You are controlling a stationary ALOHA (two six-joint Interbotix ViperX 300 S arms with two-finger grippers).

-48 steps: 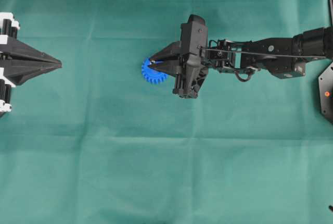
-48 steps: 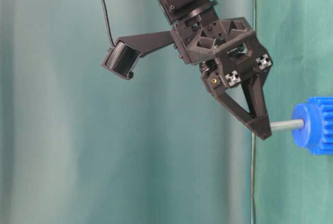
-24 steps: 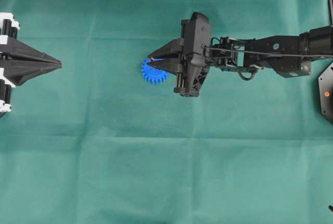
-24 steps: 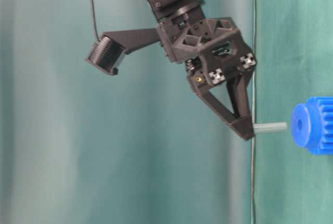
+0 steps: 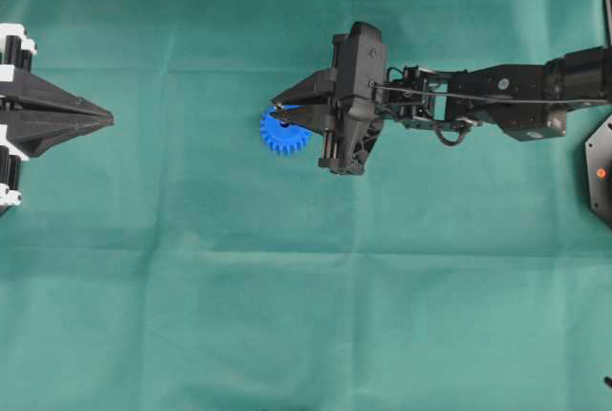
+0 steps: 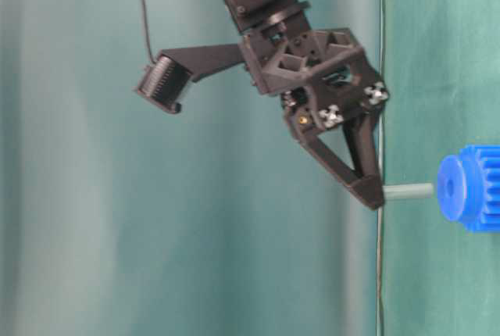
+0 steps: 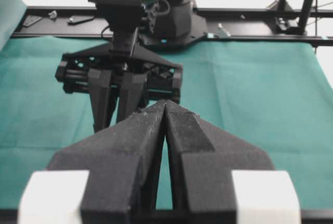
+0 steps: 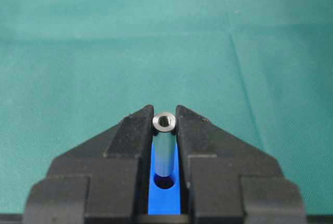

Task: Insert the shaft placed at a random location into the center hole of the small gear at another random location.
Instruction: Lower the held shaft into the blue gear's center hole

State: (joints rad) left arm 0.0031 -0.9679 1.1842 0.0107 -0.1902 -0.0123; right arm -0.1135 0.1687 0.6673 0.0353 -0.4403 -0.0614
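My right gripper (image 5: 276, 110) hangs over the small gear (image 5: 284, 132), a blue toothed wheel lying flat on the green cloth. It is shut on the shaft (image 8: 165, 148), a short silvery pin held upright between the fingertips. In the table-level view the shaft (image 6: 408, 191) points at the gear's hub (image 6: 451, 188), its free end a small gap short of it. The right wrist view shows the dark center hole (image 8: 165, 183) just beyond the pin's lower end. My left gripper (image 5: 108, 119) rests shut and empty at the far left.
Green cloth (image 5: 287, 315) covers the whole table. The right arm (image 5: 497, 100) reaches in from the right edge. A black base plate (image 5: 601, 172) sits at the right border. Black frame rails (image 7: 250, 26) run along the far side in the left wrist view.
A second ago the shaft's tip met the gear's hub. The right gripper has since lifted it away, leaving a small gap. The left gripper has not moved.
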